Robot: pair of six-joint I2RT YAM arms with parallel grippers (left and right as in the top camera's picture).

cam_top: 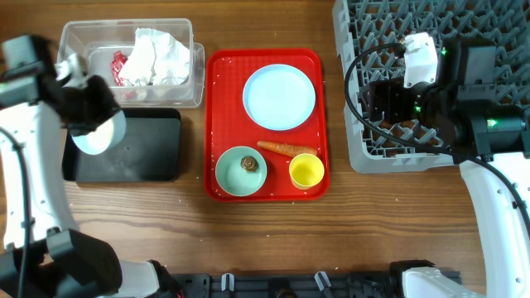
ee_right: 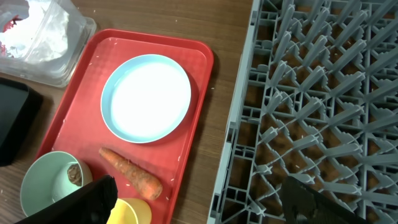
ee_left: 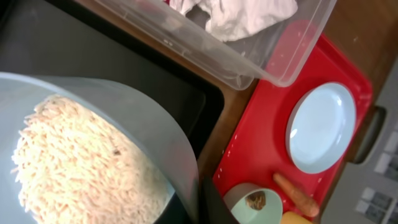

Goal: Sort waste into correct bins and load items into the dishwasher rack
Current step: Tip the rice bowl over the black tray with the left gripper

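Rice-like grains point(ee_left: 74, 165) fill the white-blue bowl point(ee_left: 124, 106), closest to the left wrist camera. Left gripper point(cam_top: 89, 116) is clamped tight on that bowl, holding it tilted above the black tray point(cam_top: 153, 149). No grains show on the tray, so the pour looks not yet done.

Clear tub point(cam_top: 83, 33) sits just behind the black tray and holds crumpled white paper point(cam_top: 157, 54) plus something red, too small to tell what.

On the red tray point(cam_top: 225, 108):
- carrot point(cam_top: 287, 149) lies between plate point(cam_top: 279, 97) and yellow cup point(cam_top: 306, 170)
- nut-like lump point(cam_top: 248, 164) sits inside the green bowl point(cam_top: 241, 171)

Rack point(cam_top: 364, 153) has no dish in it. Right gripper point(cam_top: 373, 99) hangs over the rack's left part with jaws spread wide and nothing held.

Progress judgement: early. All waste is left to sort and all four dishes are left to load.

Edges and room:
- Black tray's rim is low, and the tub wall stands higher right beside it, so I'd watch for grains spilling toward that gap.
- Red tray's raised lip is just beside the black tray, with only a thin strip of table point(cam_top: 348, 232) between them.
- Red tray and rack are near each other, so the lane there is narrow.
- Pegs point(ee_right: 311, 74) stand upright and dense, so dishes likely need to drop in from above.
- Front of the table is bare wood, with the most free room for swinging an arm.
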